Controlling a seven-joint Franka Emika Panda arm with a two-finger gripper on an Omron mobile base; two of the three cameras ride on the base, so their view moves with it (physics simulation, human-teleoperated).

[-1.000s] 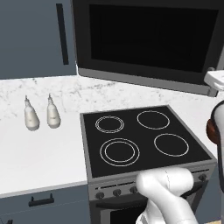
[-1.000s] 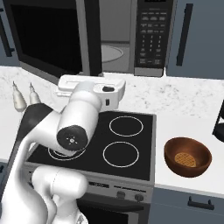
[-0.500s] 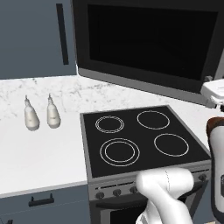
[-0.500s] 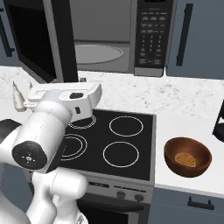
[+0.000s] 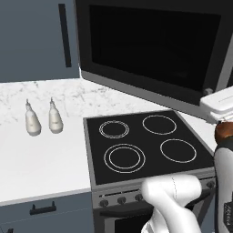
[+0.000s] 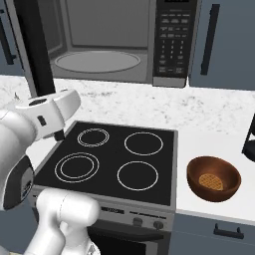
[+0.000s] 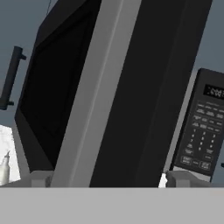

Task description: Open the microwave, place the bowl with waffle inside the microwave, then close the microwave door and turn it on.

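Door point(image 6: 35, 50) swung open, cavity bare. Bowl point(image 6: 214, 178) with waffle on tabletop point(image 6: 219, 134), unloaded. Jaws wide, empty. Loading, closing, start remain.

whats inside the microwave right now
The microwave stands open: a grey cavity with a bare round turntable. The open door hides its left side.

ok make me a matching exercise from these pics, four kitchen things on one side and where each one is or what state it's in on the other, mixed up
Things:
1. microwave door
2. bowl
3. two small bottles
4. turntable

Places or states:
A. on the white counter left of the stovetop
B. swung open
C. inside the grey microwave cavity
D. on the counter right of the stovetop, waffle inside

Pairs: 1-B, 2-D, 3-A, 4-C
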